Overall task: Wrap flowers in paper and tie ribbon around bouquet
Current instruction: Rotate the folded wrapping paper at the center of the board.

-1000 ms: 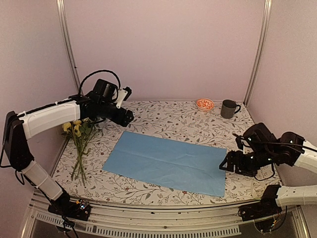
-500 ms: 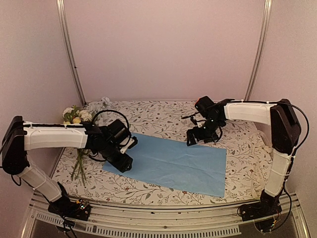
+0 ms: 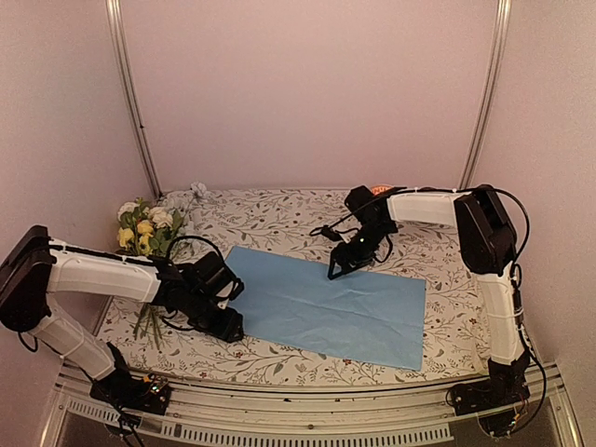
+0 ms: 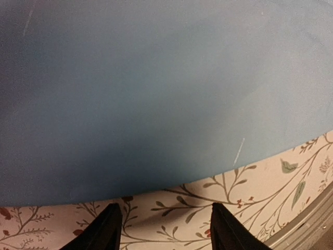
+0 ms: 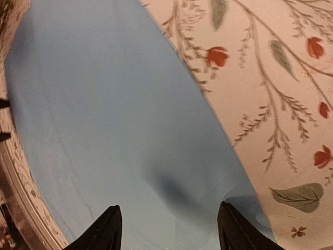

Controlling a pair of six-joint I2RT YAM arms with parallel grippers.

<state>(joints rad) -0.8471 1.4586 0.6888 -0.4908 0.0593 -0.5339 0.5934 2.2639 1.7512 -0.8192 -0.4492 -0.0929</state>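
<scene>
The left hand (image 3: 229,328) hangs released and empty, and so does the right hand (image 3: 333,272). The worktop (image 3: 279,216) carries the paper (image 3: 317,303) flat in the middle, left hand at its near-left corner, right hand over its far edge. The flowers (image 3: 147,233) lie off left, apart from it.

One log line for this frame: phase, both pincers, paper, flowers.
phase: pre-grasp at paper | left pincer: open, at paper's near-left corner | right pincer: open, over far edge | flowers: loose, left of paper

Plain pinkish walls (image 3: 307,93); two metal corner posts (image 3: 130,93); leaf-printed tablecloth (image 3: 279,219); dim warm light.
</scene>
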